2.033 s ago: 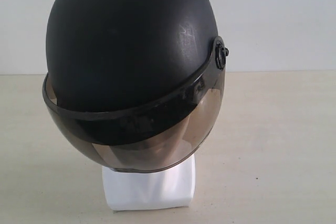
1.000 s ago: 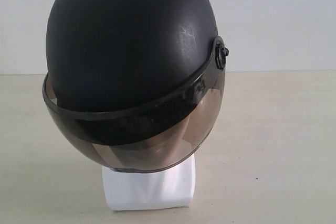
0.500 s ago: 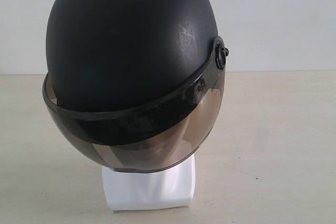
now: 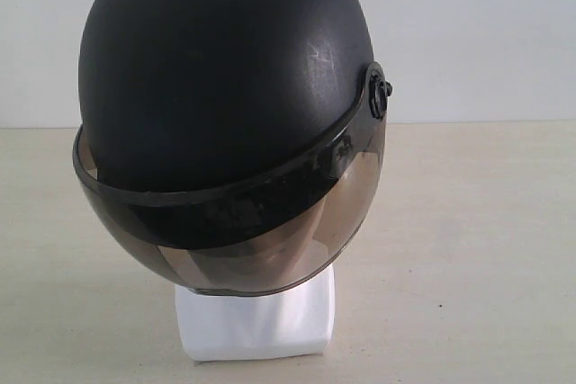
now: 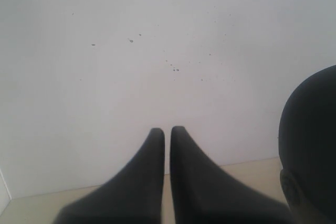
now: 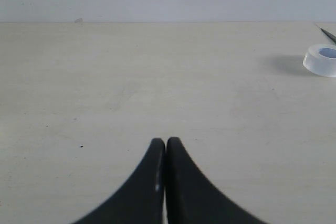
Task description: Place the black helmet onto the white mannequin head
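The black helmet (image 4: 225, 69) sits on the white mannequin head, its smoky visor (image 4: 243, 249) down over the face. Only the head's white base (image 4: 256, 321) shows below the visor. Neither gripper appears in the exterior view. In the left wrist view my left gripper (image 5: 167, 129) is shut and empty, facing the white wall, with the helmet's shell (image 5: 310, 140) off to one side. In the right wrist view my right gripper (image 6: 166, 140) is shut and empty above bare tabletop.
A beige table (image 4: 468, 222) runs back to a white wall (image 4: 477, 33). A roll of clear tape (image 6: 321, 59) lies on the table in the right wrist view, beside a thin dark object at the frame edge (image 6: 329, 35).
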Robot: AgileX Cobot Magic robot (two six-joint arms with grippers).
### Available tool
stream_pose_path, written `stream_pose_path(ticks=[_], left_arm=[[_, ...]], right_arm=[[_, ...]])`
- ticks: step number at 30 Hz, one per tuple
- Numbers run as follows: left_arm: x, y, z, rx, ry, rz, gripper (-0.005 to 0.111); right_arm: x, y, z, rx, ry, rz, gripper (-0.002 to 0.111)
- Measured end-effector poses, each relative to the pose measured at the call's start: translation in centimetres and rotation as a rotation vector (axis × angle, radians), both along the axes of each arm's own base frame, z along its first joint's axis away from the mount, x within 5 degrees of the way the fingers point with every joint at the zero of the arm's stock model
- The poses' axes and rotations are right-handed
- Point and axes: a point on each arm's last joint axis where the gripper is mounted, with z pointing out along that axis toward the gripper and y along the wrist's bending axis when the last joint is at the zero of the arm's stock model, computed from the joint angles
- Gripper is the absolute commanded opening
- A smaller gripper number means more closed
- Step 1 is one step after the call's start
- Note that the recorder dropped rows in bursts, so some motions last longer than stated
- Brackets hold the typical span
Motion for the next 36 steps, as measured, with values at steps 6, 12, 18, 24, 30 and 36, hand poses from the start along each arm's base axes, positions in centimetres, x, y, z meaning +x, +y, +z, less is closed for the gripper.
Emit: stream_pose_path(ticks=[6,12,18,24,30,36], left_arm=[[0.0,0.0,0.0,0.000,0.000,0.000,0.004],[0.0,0.0,0.0,0.009,0.000,0.002,0.004],[-1.4,0.2,-2.0,0.051,-0.016,0.071,0.004],[-2.6,0.2,-8.6,0.062,0.009,0.164,0.004],[0.0,1.4,-15.7,-0.112,0.013,0.221,0.004],[1.0,1.9,-19.9,-0.418,0.019,0.252,0.004]], right_arm=[[0.0,0.0,0.0,0.000,0.000,0.000,0.000],[0.0,0.0,0.0,0.000,0.000,0.000,0.000],[0.0,0.0,0.0,0.000,0.000,0.000,0.000],[0.0,0.0,0.0,0.002,0.000,0.000,0.000],[0.0,0.0,0.0,0.002,0.000,0.000,0.000],[0.0,0.0,0.0,0.002,0.000,0.000,0.000]])
